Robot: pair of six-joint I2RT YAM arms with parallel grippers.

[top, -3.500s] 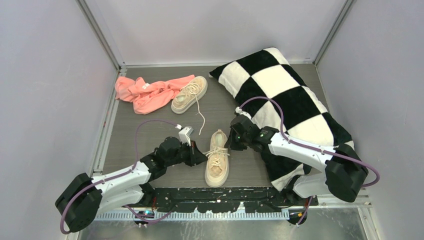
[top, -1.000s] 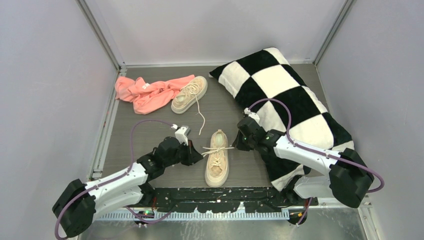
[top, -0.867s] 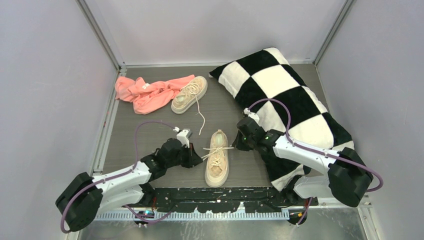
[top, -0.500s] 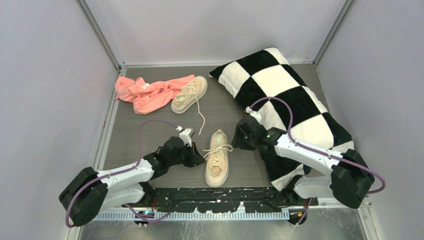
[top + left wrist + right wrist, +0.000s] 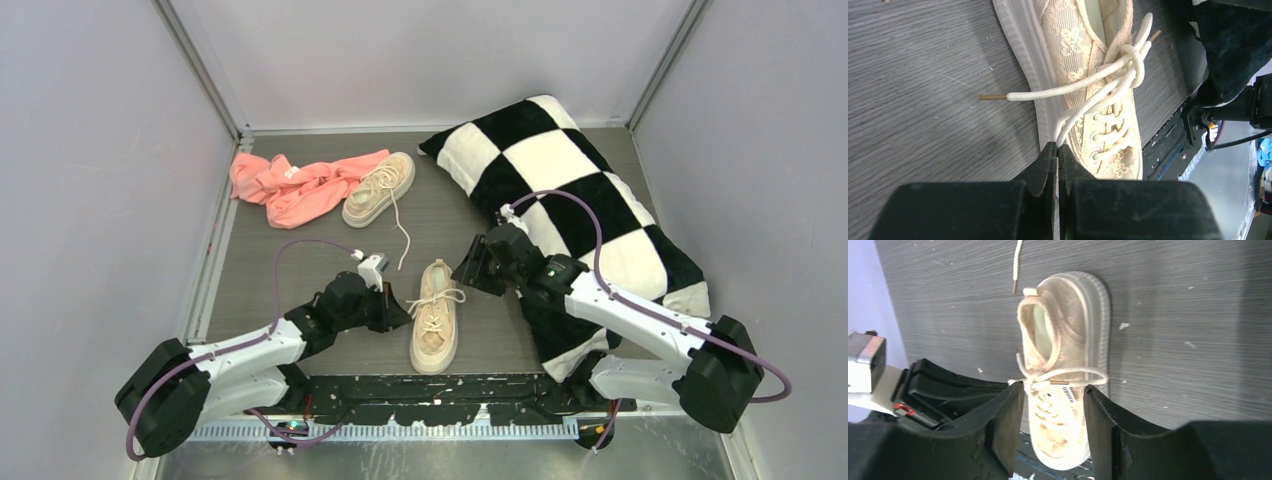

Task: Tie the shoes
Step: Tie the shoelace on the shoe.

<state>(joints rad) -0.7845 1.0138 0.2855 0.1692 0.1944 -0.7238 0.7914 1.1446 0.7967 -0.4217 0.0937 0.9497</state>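
Fingers first: the left gripper [image 5: 1057, 149] is pinched shut on a cream lace loop [image 5: 1083, 107] of the near shoe [image 5: 434, 318], which sits just ahead of the arm bases. The right gripper [image 5: 1053, 388] has let go. Its fingers now stand wide apart, drawn back toward the pillow [image 5: 575, 195], and the lace, taut a second ago, lies slack. The knot [image 5: 1131, 54] looks cinched, though I can't tell if it's more than a first crossing. The far shoe [image 5: 378, 188], by the pink cloth [image 5: 290, 188], remains untied.
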